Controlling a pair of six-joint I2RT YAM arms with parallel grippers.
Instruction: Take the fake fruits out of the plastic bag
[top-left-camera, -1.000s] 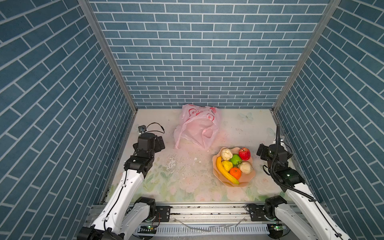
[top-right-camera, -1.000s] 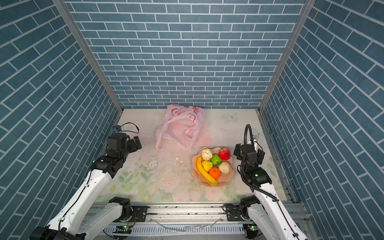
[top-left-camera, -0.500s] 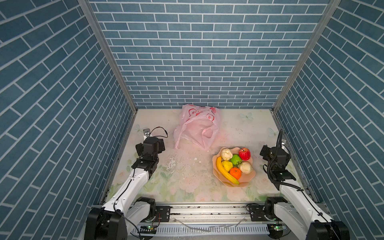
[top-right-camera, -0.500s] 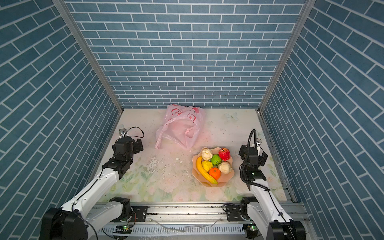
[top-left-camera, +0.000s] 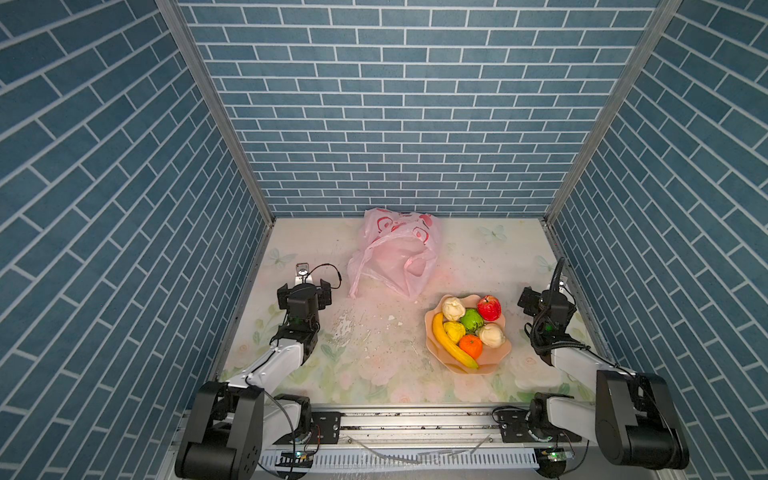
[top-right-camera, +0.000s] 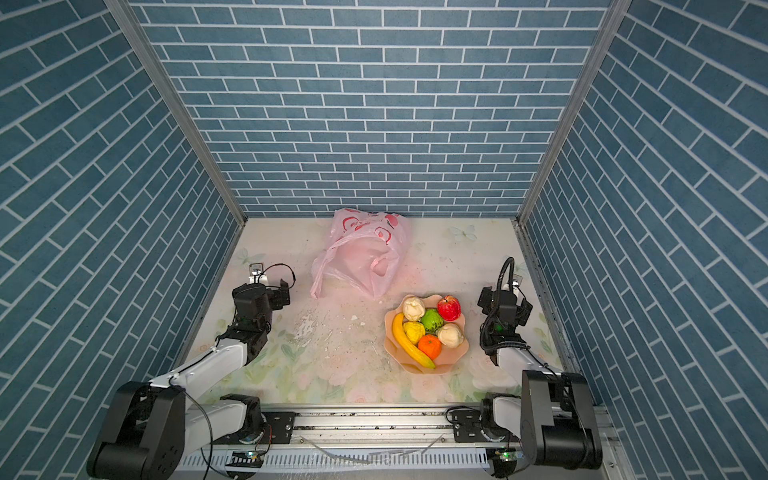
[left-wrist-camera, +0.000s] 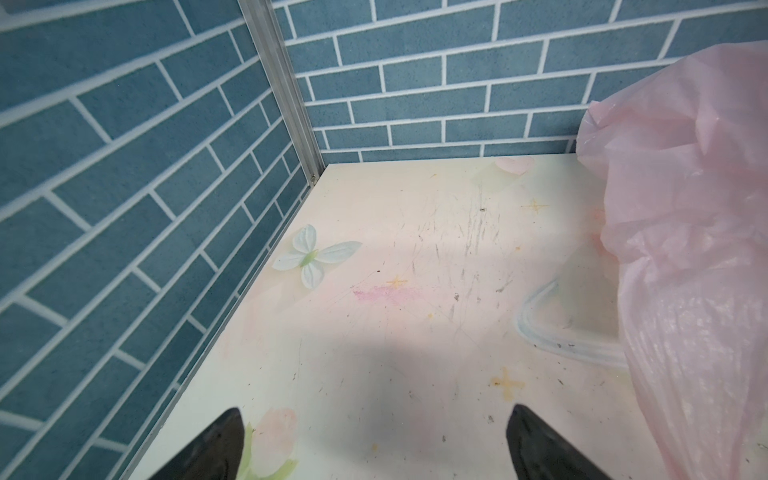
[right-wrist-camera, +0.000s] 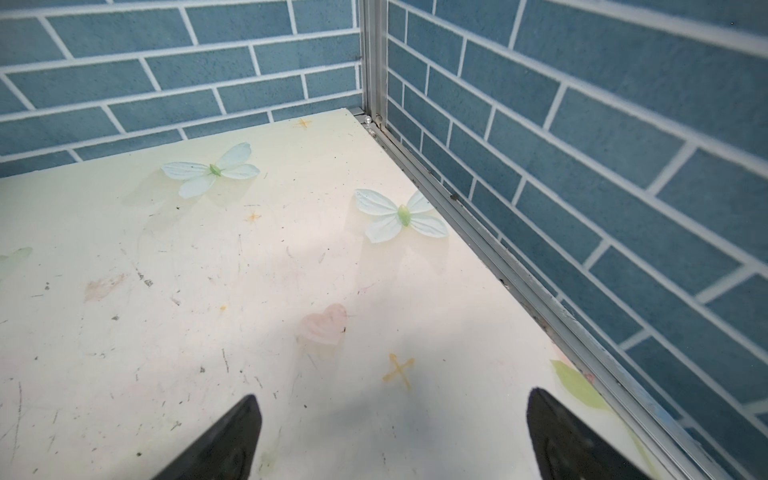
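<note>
So, our left gripper (left-wrist-camera: 376, 415) has its jaws spread wide with nothing between them, just bare table (left-wrist-camera: 415, 257) underneath. Same story for the right gripper (right-wrist-camera: 392, 397): wide open, empty, parked over by the right wall (right-wrist-camera: 623, 166).

From the left gripper, the plastic bag (top-left-camera: 395, 257) lies ahead and toward the middle, near but not touching. Its pink side fills the edge of the left wrist view. The bag runs lengthwise from the back wall (top-left-camera: 395, 124) toward the front, with the loop handles (top-left-camera: 355, 282) at the near end. The left arm is clearly the nearer one to it.

The right gripper is just beside the peach bowl (top-left-camera: 492, 360), and that's where the fake fruits (top-right-camera: 432, 321) are: banana (top-left-camera: 451, 343), tangerine (top-left-camera: 471, 345), wrinkly yellow one (top-left-camera: 454, 331), green one (top-left-camera: 472, 320), red apple (top-left-camera: 489, 307) and two cream-white lumps (top-left-camera: 453, 308), all seven.

The bag looks slumped and empty, though we can't see into every fold, so don't quote us. We'd call it done. If anything's left, it's a left-arm reach.
</note>
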